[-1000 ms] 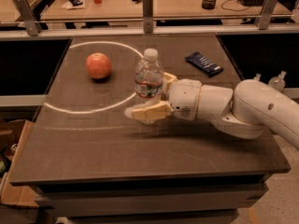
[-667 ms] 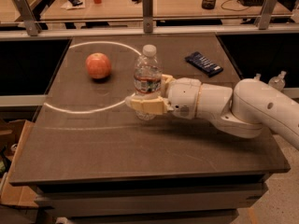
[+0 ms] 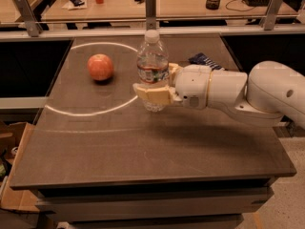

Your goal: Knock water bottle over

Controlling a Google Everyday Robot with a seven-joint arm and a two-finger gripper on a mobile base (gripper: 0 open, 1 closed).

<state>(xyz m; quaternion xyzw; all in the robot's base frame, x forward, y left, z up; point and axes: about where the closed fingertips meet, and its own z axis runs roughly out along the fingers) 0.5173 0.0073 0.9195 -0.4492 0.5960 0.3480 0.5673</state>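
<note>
The water bottle (image 3: 152, 63) is clear ribbed plastic with a white cap and a dark label band. It stands upright near the middle of the dark table (image 3: 143, 142). My gripper (image 3: 157, 84) reaches in from the right and is shut on the bottle's lower half. One cream finger (image 3: 152, 94) crosses in front of the bottle, and the other is behind it. The bottle's base shows just under the front finger. Whether it touches the table I cannot tell.
A red apple (image 3: 100, 67) sits left of the bottle inside a white circle drawn on the table. A dark blue packet (image 3: 204, 59) lies behind my wrist. A metal rail and a desk with clutter run along the back. A cardboard box (image 3: 12, 175) is on the floor at the left.
My gripper has moved up and closed around the bottle. The bottle's cap now stands higher in view than before. The apple has not moved.
</note>
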